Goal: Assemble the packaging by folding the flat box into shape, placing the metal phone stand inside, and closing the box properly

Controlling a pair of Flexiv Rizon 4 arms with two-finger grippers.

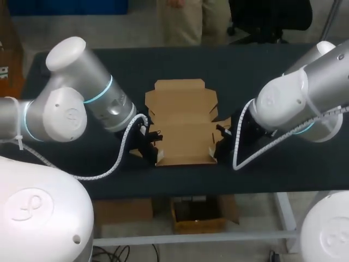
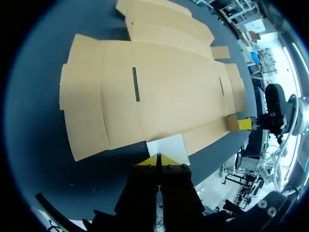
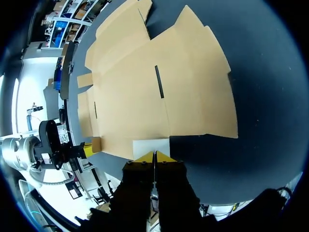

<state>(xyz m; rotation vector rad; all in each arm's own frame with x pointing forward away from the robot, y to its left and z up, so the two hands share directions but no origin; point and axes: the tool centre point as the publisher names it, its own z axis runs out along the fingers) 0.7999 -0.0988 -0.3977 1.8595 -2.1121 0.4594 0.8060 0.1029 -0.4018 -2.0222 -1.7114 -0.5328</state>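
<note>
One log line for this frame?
box flat on table | left gripper shut on left flap | right gripper shut on right flap

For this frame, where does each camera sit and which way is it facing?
Head: above and behind, looking down on the flat box; left arm and right arm show.
Left wrist: on the left arm, facing across the box; left end effector near, right end effector beyond.
Right wrist: mirrored, on the right arm.
All share the box.

One flat box (image 1: pixel 182 123); two arms (image 1: pixel 82 103) (image 1: pixel 305 98).
</note>
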